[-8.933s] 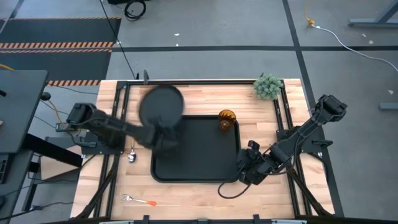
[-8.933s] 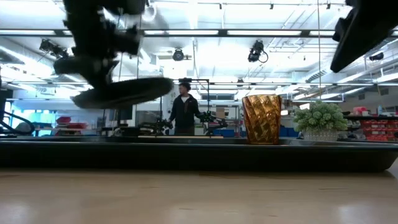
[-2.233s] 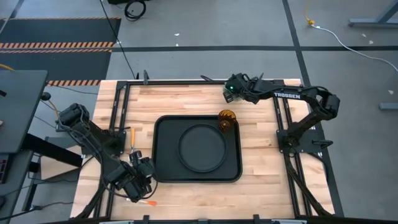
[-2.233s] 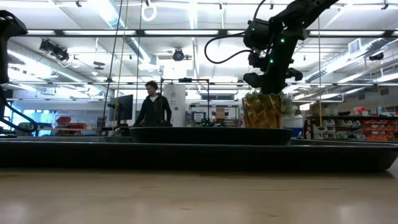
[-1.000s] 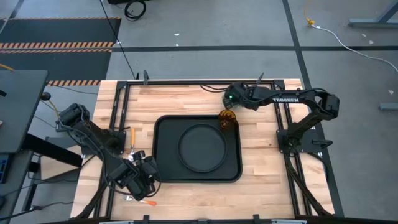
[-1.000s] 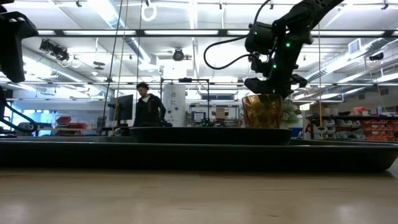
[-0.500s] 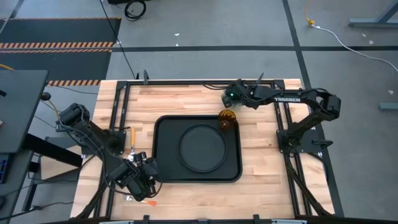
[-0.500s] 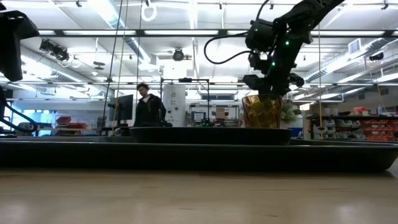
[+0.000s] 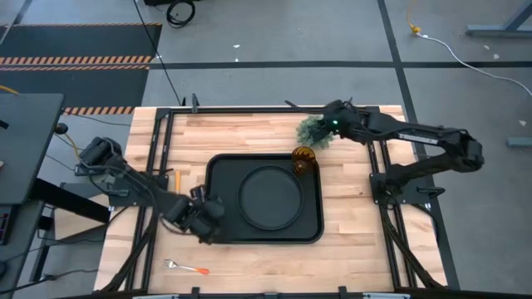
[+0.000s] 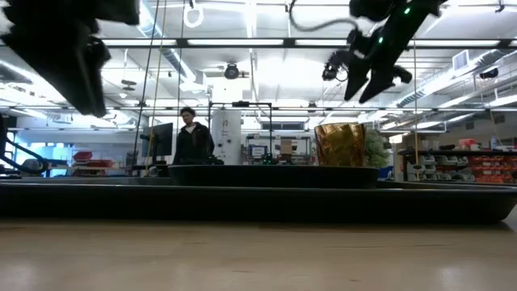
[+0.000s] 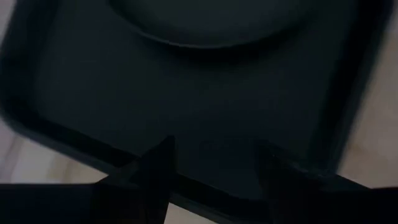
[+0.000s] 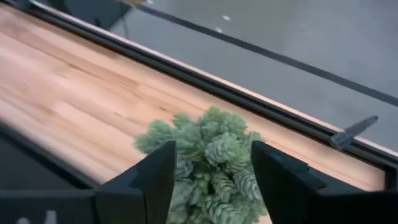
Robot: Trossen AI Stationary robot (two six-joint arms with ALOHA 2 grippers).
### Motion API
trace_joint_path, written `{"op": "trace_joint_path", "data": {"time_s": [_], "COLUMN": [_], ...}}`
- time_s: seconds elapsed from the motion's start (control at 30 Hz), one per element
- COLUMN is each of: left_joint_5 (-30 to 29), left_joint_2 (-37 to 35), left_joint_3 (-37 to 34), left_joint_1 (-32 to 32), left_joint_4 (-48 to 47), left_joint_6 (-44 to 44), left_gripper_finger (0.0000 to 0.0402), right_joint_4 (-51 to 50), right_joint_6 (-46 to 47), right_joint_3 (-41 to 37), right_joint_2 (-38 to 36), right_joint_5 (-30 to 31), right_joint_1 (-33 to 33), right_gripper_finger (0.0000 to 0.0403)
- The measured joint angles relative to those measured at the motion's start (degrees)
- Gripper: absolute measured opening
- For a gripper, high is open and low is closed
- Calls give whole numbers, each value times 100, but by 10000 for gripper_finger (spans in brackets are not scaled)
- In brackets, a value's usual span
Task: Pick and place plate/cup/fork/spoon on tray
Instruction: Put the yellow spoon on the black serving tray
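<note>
The black tray (image 9: pixel 220 170) lies mid-table with the round plate (image 9: pixel 270 197) flat in it. The amber cup (image 9: pixel 303 159) stands upright in the tray's far right corner. The fork (image 9: pixel 187 267) lies on the wood near the front left. The spoon's orange handle (image 9: pixel 175 178) shows left of the tray, the rest under my left arm. My left gripper (image 9: pixel 212 226) hangs open over the tray's near left corner (image 11: pixel 56 134), nothing between its fingers. My right gripper (image 9: pixel 320 131) is open, raised above the green plant ball (image 12: pixel 208 162).
The plant ball (image 9: pixel 311 130) stands on the wood just beyond the cup, near the far edge. Black frame rails run along the table's left and right sides. Bare wood lies in front of the tray and to its right. A person (image 10: pixel 191 137) stands far behind the table.
My left gripper has swung from above the fork at the front left toward the tray's near left corner; the fork stays on the table. My right gripper has risen from just behind the cup and drawn back toward the right edge, uncovering the plant ball.
</note>
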Motion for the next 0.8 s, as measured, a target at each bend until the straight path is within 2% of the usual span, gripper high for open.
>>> {"op": "trace_joint_path", "data": {"time_s": [0.13,0.27,0.4,0.53,0.7,0.8], "left_joint_5": [61,91,196,525,1302,1399], "left_joint_2": [0,0,0,-63,-200,-183], "left_joint_3": [1,1,-3,-467,-1862,-2351], "left_joint_1": [397,681,796,824,1040,1259], "left_joint_4": [-882,-2316,-3329,-2950,-1518,-994], "left_joint_6": [-480,-1444,-2329,-2592,-2675,-2772], "left_gripper_finger": [217,217,215,206,190,183], "right_joint_4": [4,3,2,-99,-507,-728], "right_joint_6": [-59,-134,-117,-49,507,921], "right_joint_3": [0,0,0,0,0,0], "right_joint_2": [-394,-568,-576,-493,-393,-393], "right_joint_5": [-7,-73,-86,-86,-86,-86], "right_joint_1": [351,785,1220,1639,2201,2567], "right_gripper_finger": [230,232,232,232,232,232]}}
